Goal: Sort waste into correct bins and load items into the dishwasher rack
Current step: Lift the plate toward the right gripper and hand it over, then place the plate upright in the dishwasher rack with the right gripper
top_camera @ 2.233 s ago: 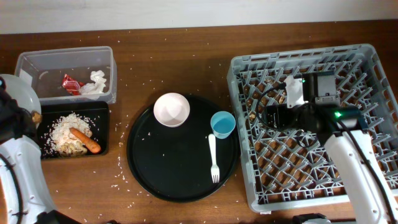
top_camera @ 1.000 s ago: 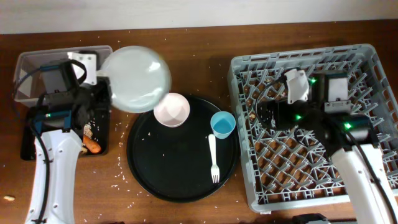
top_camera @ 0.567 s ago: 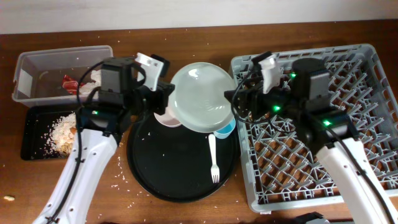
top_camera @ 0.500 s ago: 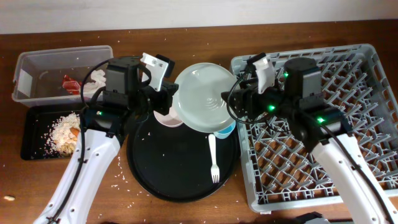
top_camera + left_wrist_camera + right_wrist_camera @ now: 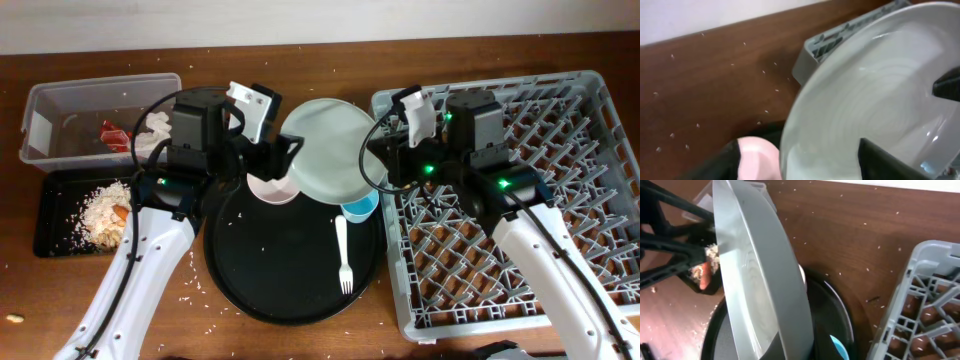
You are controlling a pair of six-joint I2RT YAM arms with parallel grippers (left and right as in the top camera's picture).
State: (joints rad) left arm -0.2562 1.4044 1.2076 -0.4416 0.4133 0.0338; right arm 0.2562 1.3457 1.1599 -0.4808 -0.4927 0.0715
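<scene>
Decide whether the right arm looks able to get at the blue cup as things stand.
Probably not from above: the grey plate, tilted and being let go by the left gripper, covers most of the blue cup, and the right gripper is closed on the plate's rim.

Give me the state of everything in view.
Plate, tilted, gripped by right hand.
Right hand, at the plate's rim, closed on it.
Bowl, upright on round tray.
Cup, upright on round tray.
Fork, lying flat on round tray.
Clear tub, holds wrapper and tissue.
Rack, no dishes showing.
</scene>
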